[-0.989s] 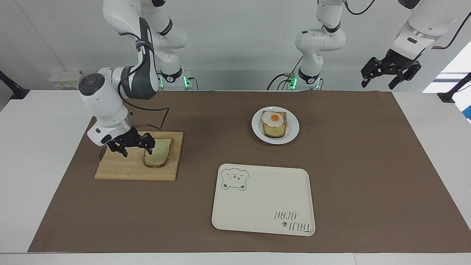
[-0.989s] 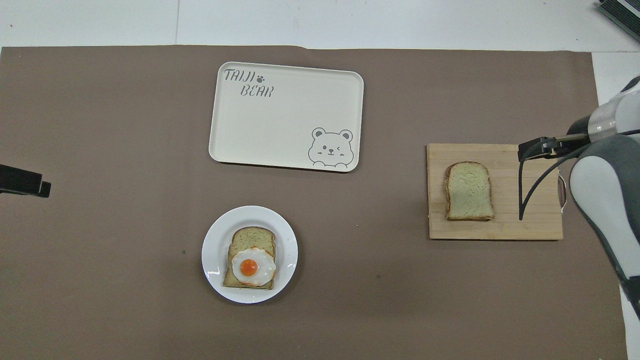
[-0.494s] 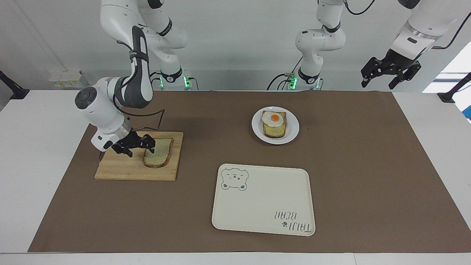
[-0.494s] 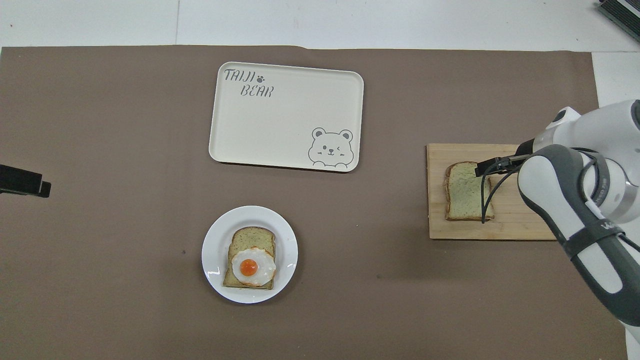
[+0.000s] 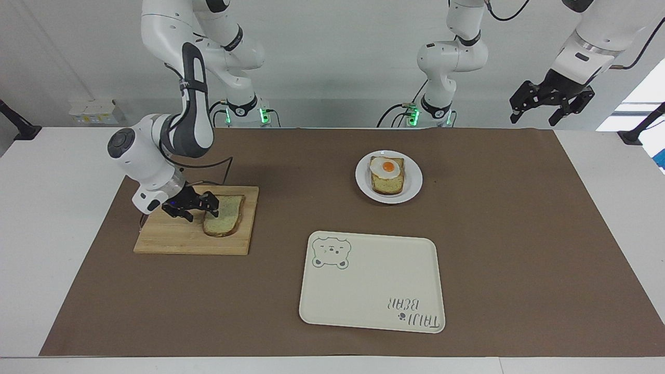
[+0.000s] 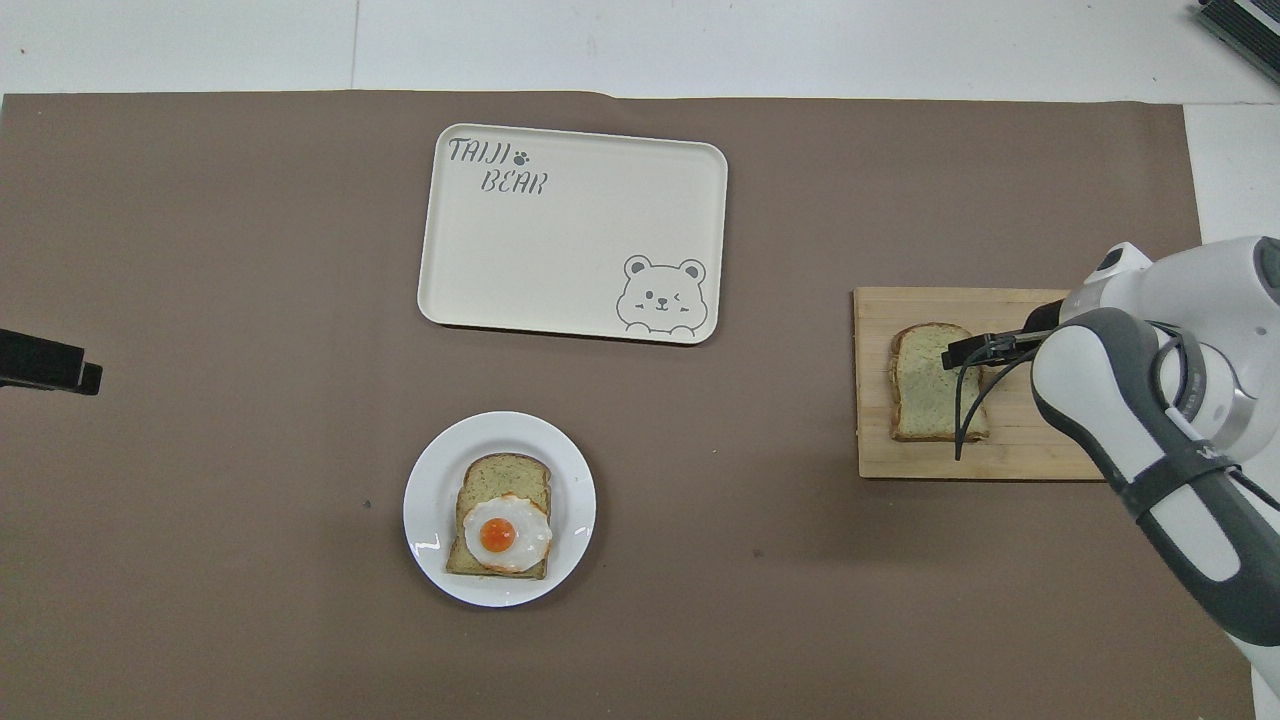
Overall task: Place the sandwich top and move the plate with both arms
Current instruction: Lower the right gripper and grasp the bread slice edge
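The right gripper (image 5: pixel 207 206) crouched at the sandwich top's (image 5: pixel 224 215) edge on the cutting board (image 5: pixel 171 239), apparently to grip it; its fingers were spread wide, the left gripper (image 5: pixel 550 101) waited wide

Table (image 5: pixel 62 218): mat (image 5: pixel 519 234), board (image 5: pixel 171 239), plate (image 5: pixel 413 189), tray (image 5: pixel 374 291)

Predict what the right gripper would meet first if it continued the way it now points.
Most likely the plain tan bread slice on the wooden cutting board; the right gripper already sits at its edge, though contact is unclear.
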Action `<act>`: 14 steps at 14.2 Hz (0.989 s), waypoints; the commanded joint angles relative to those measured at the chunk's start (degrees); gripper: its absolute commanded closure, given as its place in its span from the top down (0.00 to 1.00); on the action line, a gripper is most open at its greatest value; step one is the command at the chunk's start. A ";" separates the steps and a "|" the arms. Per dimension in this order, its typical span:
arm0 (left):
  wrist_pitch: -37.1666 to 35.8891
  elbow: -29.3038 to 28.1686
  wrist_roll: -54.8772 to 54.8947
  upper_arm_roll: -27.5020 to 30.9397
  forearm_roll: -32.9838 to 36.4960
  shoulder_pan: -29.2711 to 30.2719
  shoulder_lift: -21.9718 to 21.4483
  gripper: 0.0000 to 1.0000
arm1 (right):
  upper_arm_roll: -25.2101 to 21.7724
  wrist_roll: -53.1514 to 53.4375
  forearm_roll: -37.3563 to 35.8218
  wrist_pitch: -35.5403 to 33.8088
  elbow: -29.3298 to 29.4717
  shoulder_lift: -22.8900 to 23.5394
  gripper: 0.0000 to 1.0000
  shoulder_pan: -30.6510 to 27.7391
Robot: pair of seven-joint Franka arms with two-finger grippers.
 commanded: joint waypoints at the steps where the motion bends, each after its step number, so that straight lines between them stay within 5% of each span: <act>1: -0.59 -0.67 -0.05 -0.26 0.50 0.42 -1.10 1.00 | 0.43 -2.18 2.83 1.03 -2.42 -1.05 0.58 -0.87; 5: -0.59 -0.67 -0.05 -0.26 0.50 0.42 -1.10 1.00 | 0.43 -2.35 2.92 1.11 -3.57 -1.32 0.39 -2.01; 7: -0.59 -0.67 -0.05 -0.26 0.50 0.42 -1.10 1.00 | 0.43 -1.40 4.40 0.85 -3.39 -1.14 0.00 -2.63; 14: -0.59 -0.67 -0.05 -0.26 0.50 0.42 -1.10 1.00 | 0.25 0.28 5.20 0.24 -1.81 -1.31 0.00 -2.02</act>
